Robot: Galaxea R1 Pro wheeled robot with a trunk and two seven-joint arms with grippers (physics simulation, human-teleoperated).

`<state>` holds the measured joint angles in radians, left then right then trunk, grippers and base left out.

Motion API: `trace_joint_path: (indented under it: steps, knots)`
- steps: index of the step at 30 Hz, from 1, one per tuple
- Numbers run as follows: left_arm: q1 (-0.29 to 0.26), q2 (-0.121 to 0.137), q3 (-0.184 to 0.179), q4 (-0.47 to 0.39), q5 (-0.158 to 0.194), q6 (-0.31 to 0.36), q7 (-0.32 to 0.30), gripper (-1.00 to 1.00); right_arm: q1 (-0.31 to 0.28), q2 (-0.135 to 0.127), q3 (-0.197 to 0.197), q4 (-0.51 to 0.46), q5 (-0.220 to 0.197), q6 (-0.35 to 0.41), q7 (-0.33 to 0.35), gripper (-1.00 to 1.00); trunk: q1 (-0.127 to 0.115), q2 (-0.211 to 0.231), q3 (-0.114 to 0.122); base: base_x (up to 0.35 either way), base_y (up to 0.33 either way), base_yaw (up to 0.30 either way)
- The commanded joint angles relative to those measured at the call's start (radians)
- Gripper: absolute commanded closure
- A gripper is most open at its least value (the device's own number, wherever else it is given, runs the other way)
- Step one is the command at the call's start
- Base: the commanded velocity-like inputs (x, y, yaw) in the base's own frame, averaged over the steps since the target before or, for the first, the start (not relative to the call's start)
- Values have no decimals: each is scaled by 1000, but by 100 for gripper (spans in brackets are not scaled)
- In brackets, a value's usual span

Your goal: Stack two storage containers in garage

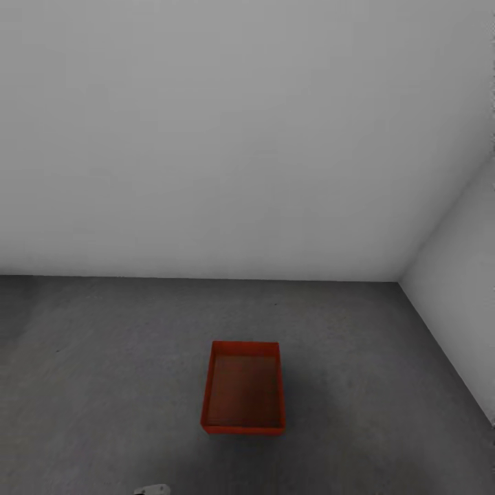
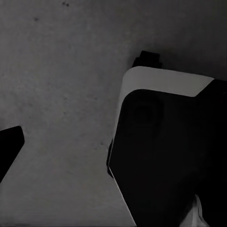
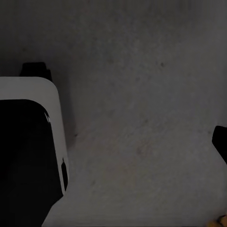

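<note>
I have one storage container (image 1: 243, 397) sitting flat and upright on the dark grey floor (image 1: 103, 357) of the garage, open side up and empty as far as I can see into it. It lies well out from the back wall (image 1: 240, 137) and apart from the side wall (image 1: 460, 323), nearer the room's right-hand corner than its left. I judge that makes it the base of the stack: out in the open, square on the concrete, with room on every side for me to bring the other box down onto it. The other box is not with it here, so by my reckoning the job is roughly half done.

Both wrist cameras look down at mostly bare floor past the robot's own dark-and-white base (image 2: 161, 156) (the same bodywork shows in the right wrist view (image 3: 28, 151)). On each side I can make out just one dark fingertip at the frame's edge, left (image 2: 8, 149) and right (image 3: 220, 140), so I cannot tell whether the fingers are spread or pressed together. Something orange shows below the fingertip in the right wrist view; the container is ahead of the robot, well apart from both hands.
</note>
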<state>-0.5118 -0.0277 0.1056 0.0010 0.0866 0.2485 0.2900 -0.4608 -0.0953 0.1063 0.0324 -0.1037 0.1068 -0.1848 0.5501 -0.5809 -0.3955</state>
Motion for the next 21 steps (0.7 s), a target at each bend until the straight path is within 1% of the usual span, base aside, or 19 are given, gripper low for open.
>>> trace_joint_path:
  steps: [1, 3, 6, 11, 16, 19, 21]
  knots:
    - [-1, 11, 5, 0, 10, 1, 2, -100, -1, 0, 9, 1, -10, 1, -1, -100, 0, -1, -1, -341, 0, 0]
    - [0, 28, 6, 0, 10, 1, -2, -100, -1, 0, 9, 1, -7, -1, 0, -100, 0, -1, -1, -342, 0, 0]
    - [4, 37, 6, 0, 12, 0, -4, -100, 0, 1, 9, 1, -5, -8, 11, -100, 0, -1, -1, -343, 0, 0]
    - [3, 39, 6, 1, 13, -2, -7, -100, 10, 8, 9, 1, -4, -32, 54, -100, 0, -1, -1, -340, 0, 0]
    - [4, 40, 6, 1, 19, -3, -9, -100, 47, 14, 10, 1, -3, -39, 90, -100, 0, -1, -1, -336, 0, 0]
    - [4, 41, 7, 1, 22, -7, -9, -100, 52, 23, 10, 1, -2, -38, 95, -100, 0, -1, -1, -336, 0, 0]
    - [4, 41, 7, 1, 25, -24, -9, -100, 53, 28, 10, 1, -3, -38, 96, -100, 0, -1, -1, -338, 0, 0]
